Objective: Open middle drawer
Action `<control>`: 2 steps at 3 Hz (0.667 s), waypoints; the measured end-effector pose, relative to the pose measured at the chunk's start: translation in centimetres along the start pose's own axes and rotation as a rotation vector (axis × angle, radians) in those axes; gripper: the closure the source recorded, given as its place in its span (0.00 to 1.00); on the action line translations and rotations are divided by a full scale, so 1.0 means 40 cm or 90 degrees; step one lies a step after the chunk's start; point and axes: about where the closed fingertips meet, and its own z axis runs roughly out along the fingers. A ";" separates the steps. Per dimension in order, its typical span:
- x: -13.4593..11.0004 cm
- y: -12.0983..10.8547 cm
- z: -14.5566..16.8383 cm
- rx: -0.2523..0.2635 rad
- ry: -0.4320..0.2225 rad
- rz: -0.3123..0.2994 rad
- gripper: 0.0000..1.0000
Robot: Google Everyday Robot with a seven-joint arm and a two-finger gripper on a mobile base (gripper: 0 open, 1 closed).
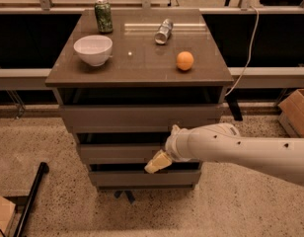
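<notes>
The cabinet has three grey-brown drawer fronts below its top. The middle drawer is the second panel, flat and handleless, with a dark gap above it. My white arm reaches in from the right. My gripper with its cream-coloured fingers sits at the lower edge of the middle drawer's front, just right of centre, over the gap above the bottom drawer. The top drawer is the widest panel.
On the cabinet top stand a white bowl, an upright green can, a silver can lying on its side and an orange. A cardboard box sits at the right. A black pole lies on the floor at left.
</notes>
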 end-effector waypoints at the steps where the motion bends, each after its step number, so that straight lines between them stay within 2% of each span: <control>1: 0.051 0.002 0.086 -0.028 -0.012 0.053 0.00; 2: 0.090 -0.015 0.140 -0.044 -0.024 0.090 0.00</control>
